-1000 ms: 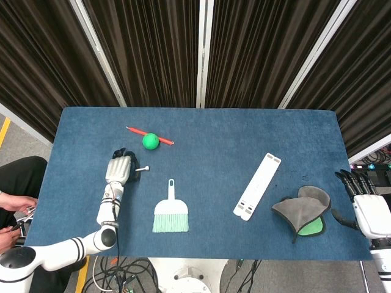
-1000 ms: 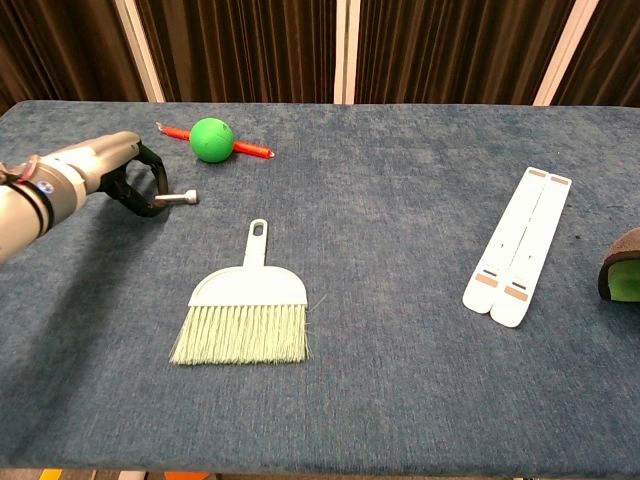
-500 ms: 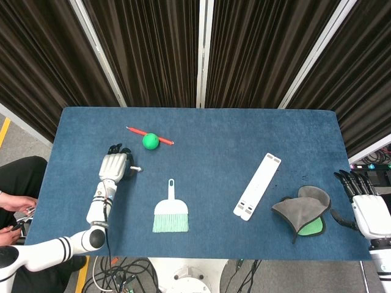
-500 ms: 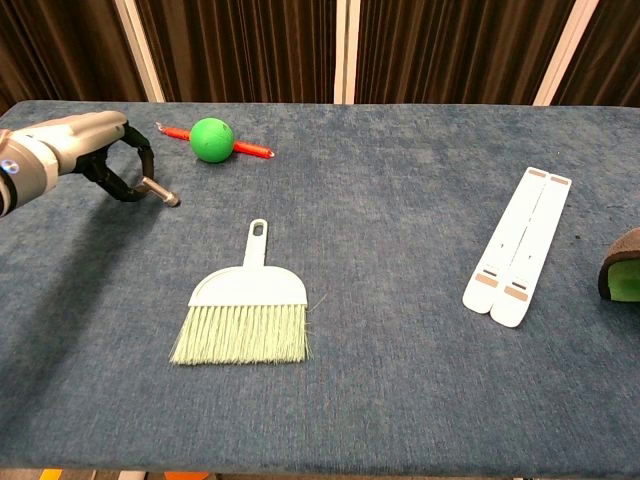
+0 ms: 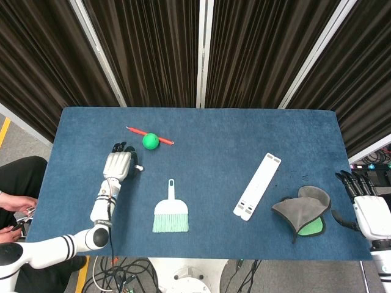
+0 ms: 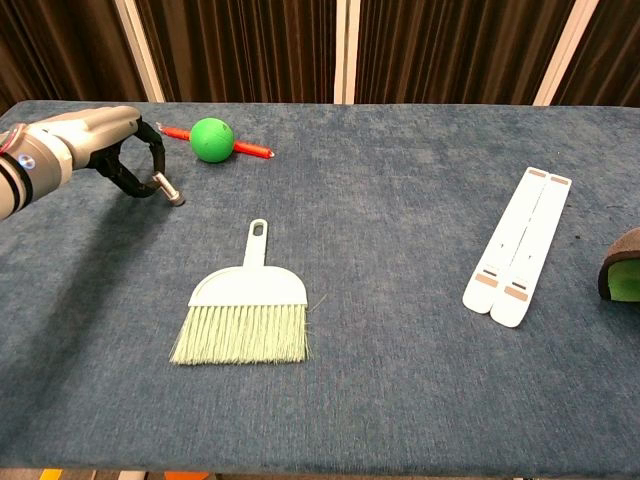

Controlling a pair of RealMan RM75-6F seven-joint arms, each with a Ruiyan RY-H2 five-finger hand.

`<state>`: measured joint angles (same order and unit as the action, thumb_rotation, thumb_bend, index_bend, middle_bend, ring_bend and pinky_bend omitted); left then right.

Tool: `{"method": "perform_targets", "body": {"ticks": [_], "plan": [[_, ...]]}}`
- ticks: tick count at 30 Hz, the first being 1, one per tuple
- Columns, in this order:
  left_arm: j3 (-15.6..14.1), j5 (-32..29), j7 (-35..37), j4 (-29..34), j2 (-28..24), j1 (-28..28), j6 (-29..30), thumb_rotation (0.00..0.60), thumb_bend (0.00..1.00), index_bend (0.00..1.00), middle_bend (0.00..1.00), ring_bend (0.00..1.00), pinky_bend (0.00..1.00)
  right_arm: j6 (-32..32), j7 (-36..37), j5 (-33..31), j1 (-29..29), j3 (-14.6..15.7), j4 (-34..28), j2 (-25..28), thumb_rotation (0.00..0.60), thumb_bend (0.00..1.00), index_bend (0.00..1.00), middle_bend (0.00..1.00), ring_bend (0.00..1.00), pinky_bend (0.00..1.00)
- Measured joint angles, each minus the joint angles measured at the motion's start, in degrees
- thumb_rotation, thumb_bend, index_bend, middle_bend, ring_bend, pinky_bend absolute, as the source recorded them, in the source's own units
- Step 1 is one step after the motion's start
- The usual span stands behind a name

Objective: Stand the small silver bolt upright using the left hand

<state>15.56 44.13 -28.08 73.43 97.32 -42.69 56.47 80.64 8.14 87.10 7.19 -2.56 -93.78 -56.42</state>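
The small silver bolt (image 6: 166, 189) is pinched in the fingertips of my left hand (image 6: 118, 155) at the table's left side. It is tilted, its head low and close to the blue cloth. In the head view the left hand (image 5: 119, 166) covers most of the bolt (image 5: 139, 168), and only its tip shows at the hand's right edge. My right hand (image 5: 369, 207) hangs off the table's right edge with its fingers spread and nothing in them.
A green ball (image 6: 211, 138) lies on a red pencil (image 6: 253, 150) just behind the left hand. A pale green hand brush (image 6: 244, 316) lies in front. A white folded stand (image 6: 520, 244) and a grey-green cloth (image 5: 303, 210) lie to the right.
My left hand has turned the bolt from lying level and pointing right to tilted head-down. The hand shifted left, then a little back right. The right hand stayed put.
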Motion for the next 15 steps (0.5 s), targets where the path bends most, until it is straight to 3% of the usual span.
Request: {"method": "perform_targets", "body": {"ticks": [6,15], "plan": [[0.03,-0.45,-0.54,-0.40,0.23,-0.63,-0.09,0.600,0.45,0.52,0.20,0.03,0.00,-0.09,0.28,-0.09,-0.02,0.00,0.26,-0.05,0.600,0.16,0.08,0.08,0.00,0.00],[-0.47,-0.94,-0.83,0.01,0.07,-0.86,-0.24,0.600,0.46,0.40,0.19,0.03,0.00,-0.34,0.62,-0.28,-0.06,0.05,0.44,0.05,0.600,0.17,0.08,0.09,0.00,0.00]]}}
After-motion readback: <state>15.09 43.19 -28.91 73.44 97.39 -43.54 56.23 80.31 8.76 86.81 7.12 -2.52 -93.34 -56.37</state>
